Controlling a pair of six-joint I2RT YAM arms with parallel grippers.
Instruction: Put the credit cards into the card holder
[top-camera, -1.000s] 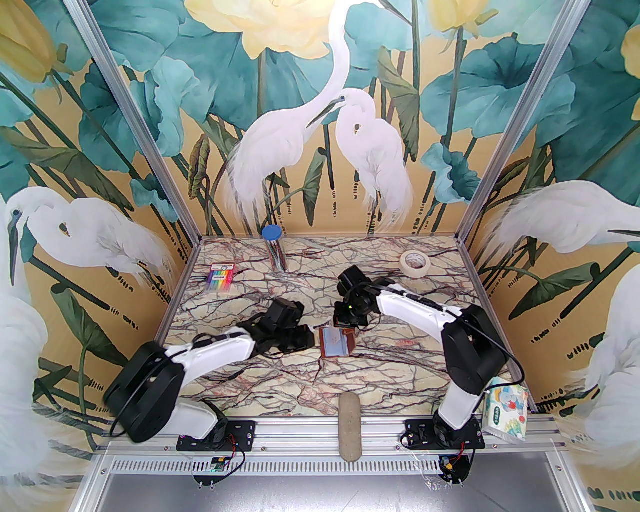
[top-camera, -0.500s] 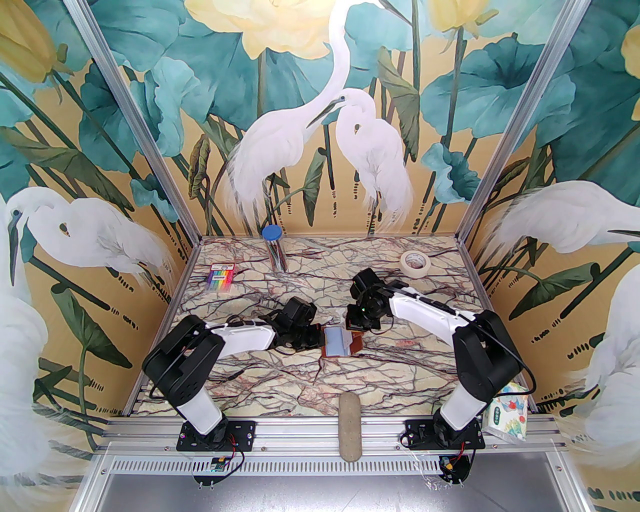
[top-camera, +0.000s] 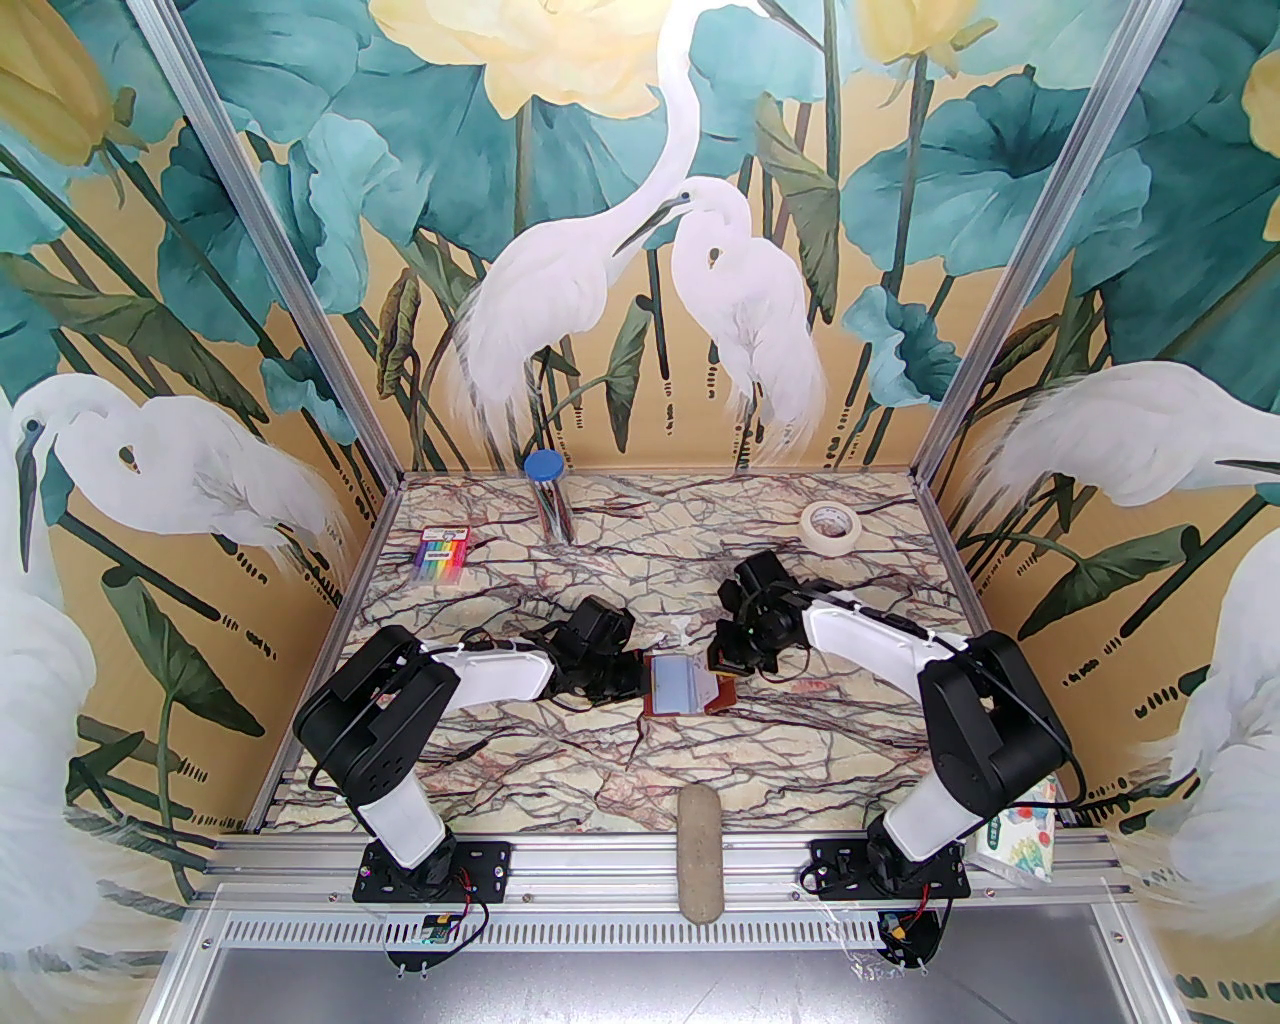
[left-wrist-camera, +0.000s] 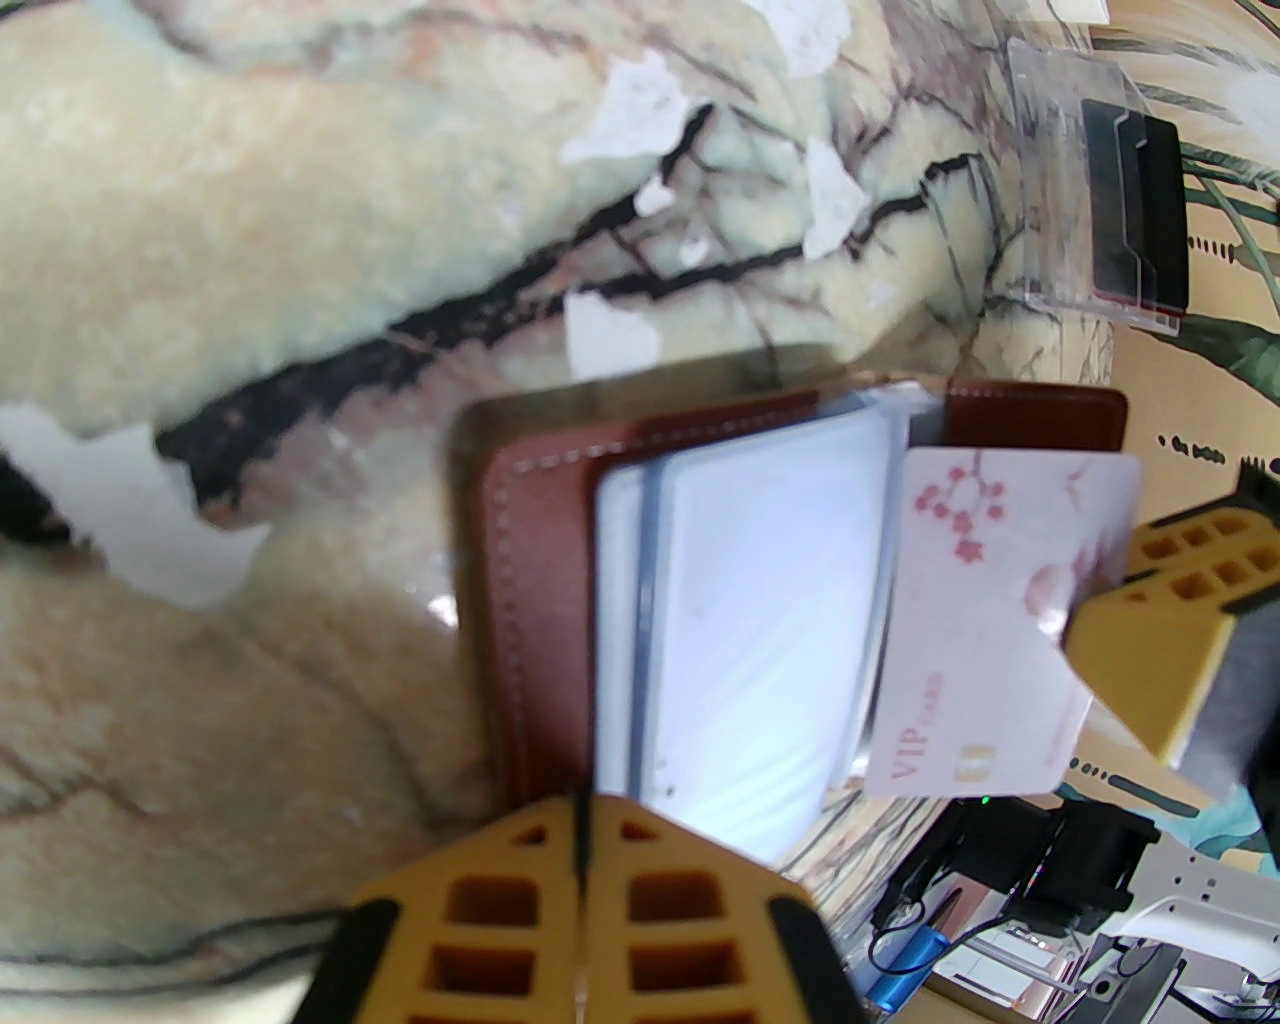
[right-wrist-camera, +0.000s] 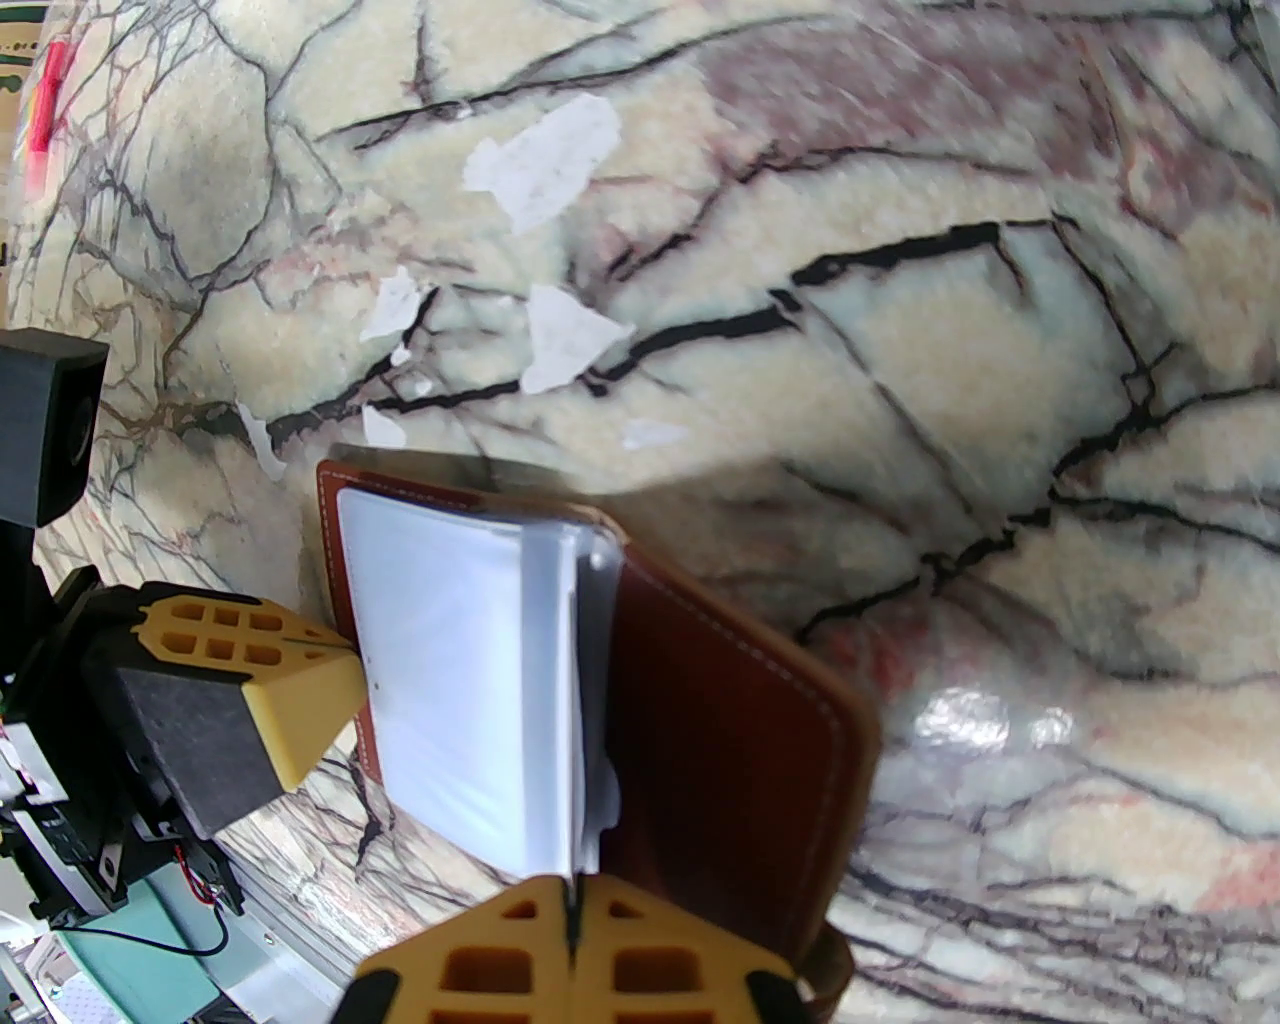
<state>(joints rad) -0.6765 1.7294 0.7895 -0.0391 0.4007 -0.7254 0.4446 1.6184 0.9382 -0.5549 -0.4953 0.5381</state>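
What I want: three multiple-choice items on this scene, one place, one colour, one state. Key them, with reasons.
1. Where is the VIP card? A lying flat, untouched; B in the right gripper, at the card holder's sleeves; C tucked fully inside a sleeve.
2. The card holder's leather? A black; B green; C reddish-brown.
3. The card holder is: A open; B snapped shut; C standing on edge.
Key: B, the gripper pinches its edge; C, its stitched leather shows it; A, clear sleeves lie exposed.
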